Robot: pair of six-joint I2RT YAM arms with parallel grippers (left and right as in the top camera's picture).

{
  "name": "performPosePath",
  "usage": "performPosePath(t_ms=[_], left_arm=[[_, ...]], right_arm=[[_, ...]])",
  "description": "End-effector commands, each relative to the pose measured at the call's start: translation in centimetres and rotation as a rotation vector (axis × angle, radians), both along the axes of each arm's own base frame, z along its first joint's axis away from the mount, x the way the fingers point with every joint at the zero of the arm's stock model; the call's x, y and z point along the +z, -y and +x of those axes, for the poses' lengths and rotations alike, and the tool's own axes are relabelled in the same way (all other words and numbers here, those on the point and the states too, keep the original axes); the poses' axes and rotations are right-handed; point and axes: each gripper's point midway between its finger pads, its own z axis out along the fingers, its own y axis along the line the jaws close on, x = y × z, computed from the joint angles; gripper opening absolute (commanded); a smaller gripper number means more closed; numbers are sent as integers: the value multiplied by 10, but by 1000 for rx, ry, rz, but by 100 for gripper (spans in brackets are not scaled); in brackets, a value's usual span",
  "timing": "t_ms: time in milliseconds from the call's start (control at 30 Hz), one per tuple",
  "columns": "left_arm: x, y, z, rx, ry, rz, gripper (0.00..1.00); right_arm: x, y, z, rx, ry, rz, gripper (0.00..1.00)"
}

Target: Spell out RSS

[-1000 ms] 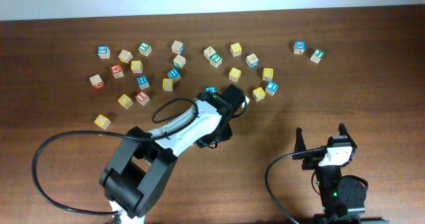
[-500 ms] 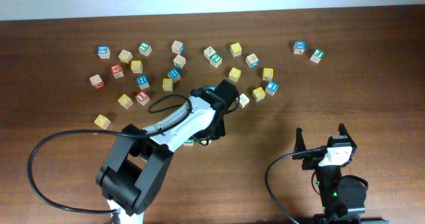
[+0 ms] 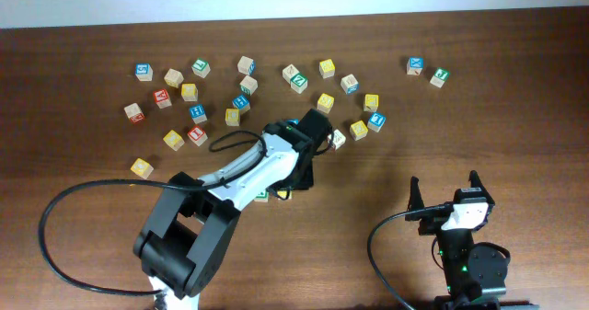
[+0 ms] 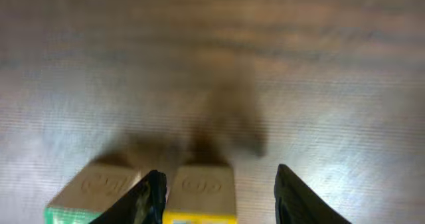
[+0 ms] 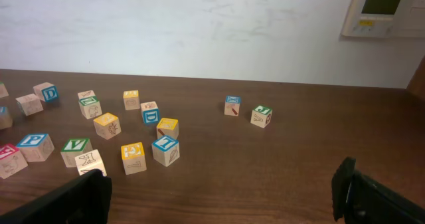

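Observation:
In the left wrist view, my left gripper (image 4: 219, 197) is open, low over the table. A yellow-edged wooden block (image 4: 201, 191) stands between its fingers, close against the left finger, with a gap to the right finger. A green-edged block (image 4: 93, 192) sits just outside the left finger, beside the yellow one. Their letters do not show. In the overhead view the left gripper (image 3: 283, 187) is at mid-table, and the green block (image 3: 262, 196) peeks out beside it. My right gripper (image 3: 444, 196) is open and empty at the front right, also seen in the right wrist view (image 5: 219, 204).
Many lettered blocks lie scattered across the back of the table, from a yellow one (image 3: 141, 168) at the left to a blue one (image 3: 416, 65) and a green one (image 3: 440, 76) at the far right. A wall stands behind the table.
My left arm has shifted a little left and toward the back, with the gripper still low next to the green block. The right arm has not moved.

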Motion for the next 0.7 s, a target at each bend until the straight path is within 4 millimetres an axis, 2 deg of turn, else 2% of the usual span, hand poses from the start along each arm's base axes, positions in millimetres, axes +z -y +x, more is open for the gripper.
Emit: performPosePath(t_ms=[0,67,133,200,233,267,300,333,400,433,467,500,567,667], left_arm=[[3,-8,23,22,63,17,50],[28,-10,49,29,113,-13,54],[71,-16,78,11,170,-36,59],[129,-34,103,68,238,-58,62],[159,-50,115,113,274,-71,73],[176,-67,121,153,292,-71,81],[188,-102,126,229,289,-55,99],[188,-117,126,260,279,-44,99],[182,-178,119,394,212,-8,99],[177,-218,110,493,160,-12,99],[176,-234,104,539,134,-29,99],[173,-247,96,582,95,-55,99],[166,-261,84,631,40,-79,99],[162,-273,86,657,54,-63,99]], right_arm=[[-3,3,0,-15,-6,7,99],[-3,3,0,-14,-6,7,98],[-3,3,0,-15,-6,7,98],[-3,3,0,-15,-6,7,98],[-3,3,0,-14,-6,7,98],[-3,3,0,-14,-6,7,98],[-3,3,0,-14,-6,7,98],[-3,3,0,-15,-6,7,99],[-3,3,0,-14,-6,7,98],[-3,3,0,-14,-6,7,98],[-3,3,0,-14,-6,7,98],[-3,3,0,-14,-6,7,98],[-3,3,0,-14,-6,7,98],[-3,3,0,-14,-6,7,98]])
